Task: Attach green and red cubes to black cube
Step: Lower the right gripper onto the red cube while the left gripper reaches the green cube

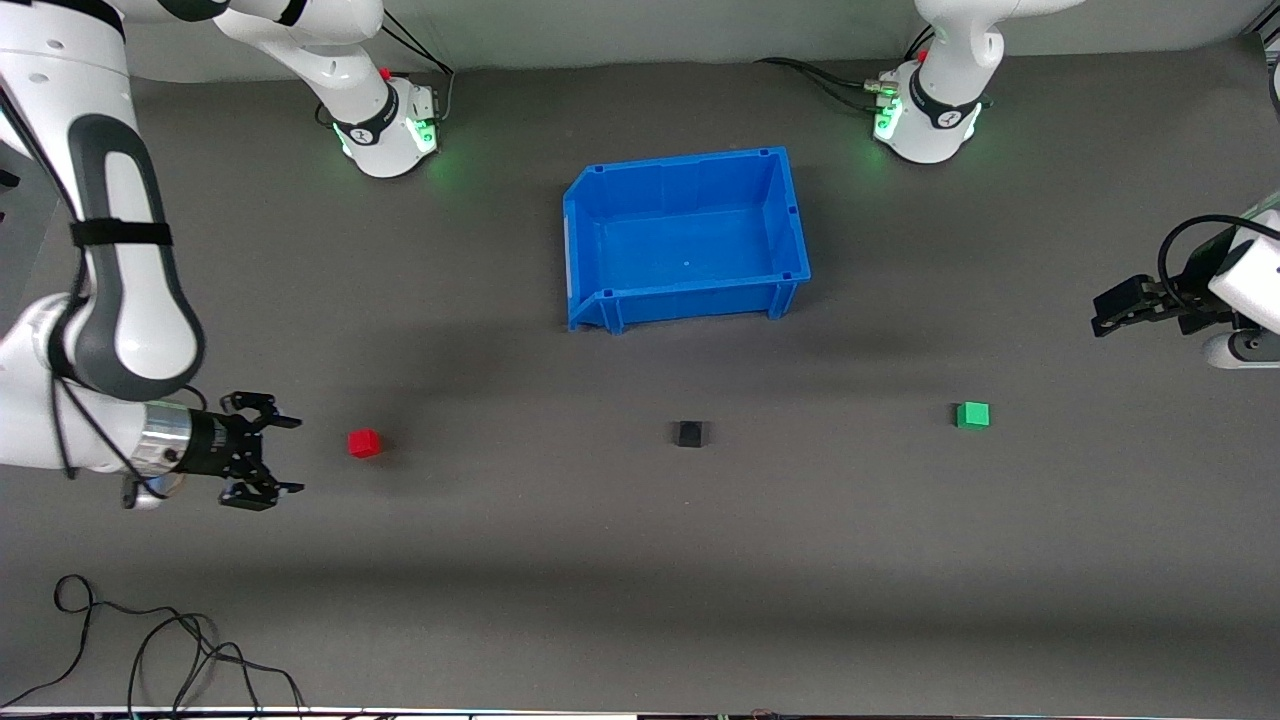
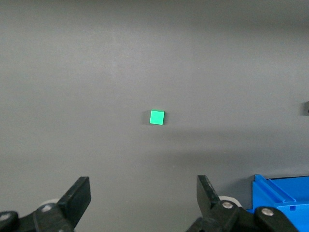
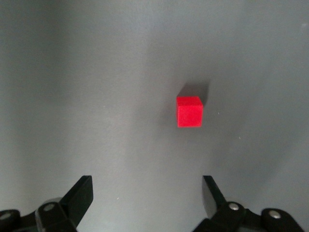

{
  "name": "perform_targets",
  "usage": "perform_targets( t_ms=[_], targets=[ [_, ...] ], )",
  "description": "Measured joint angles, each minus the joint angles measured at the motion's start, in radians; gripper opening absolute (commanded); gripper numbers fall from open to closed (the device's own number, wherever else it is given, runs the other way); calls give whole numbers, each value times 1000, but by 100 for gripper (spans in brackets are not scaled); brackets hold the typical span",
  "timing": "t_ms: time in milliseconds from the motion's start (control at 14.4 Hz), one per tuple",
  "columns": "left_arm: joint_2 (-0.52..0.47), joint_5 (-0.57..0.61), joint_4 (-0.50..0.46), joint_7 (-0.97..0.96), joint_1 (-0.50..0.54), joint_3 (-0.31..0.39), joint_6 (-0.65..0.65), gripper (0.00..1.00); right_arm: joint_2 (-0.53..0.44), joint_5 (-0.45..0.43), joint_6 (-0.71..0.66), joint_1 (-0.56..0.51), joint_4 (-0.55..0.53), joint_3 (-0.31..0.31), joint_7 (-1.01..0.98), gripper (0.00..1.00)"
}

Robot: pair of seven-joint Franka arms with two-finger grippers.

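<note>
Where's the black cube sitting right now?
In the front view the black cube sits on the table between the red cube and the green cube, nearer the front camera than the blue bin, touching nothing.

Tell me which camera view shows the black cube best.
The front view: the whole black cube sits in plain sight on the table, between the red cube and the green cube. The left wrist view catches only a dark sliver, probably it, at the frame's edge. The right wrist view misses it.
</note>
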Motion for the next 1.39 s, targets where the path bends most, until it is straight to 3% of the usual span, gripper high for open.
perform_targets(
  t_ms=[279, 1184, 1393],
  targets=[
    [4, 0, 0, 0, -1, -1, 0, 98, 38, 30, 90, 0, -78, 0, -93, 100],
    [42, -7, 0, -5, -6, -5, 20, 99, 89, 31, 127, -1, -83, -1, -138, 100],
    [77, -12, -2, -131, -15, -5, 23, 99, 91, 31, 127, -1, -84, -1, -140, 100]
  ],
)
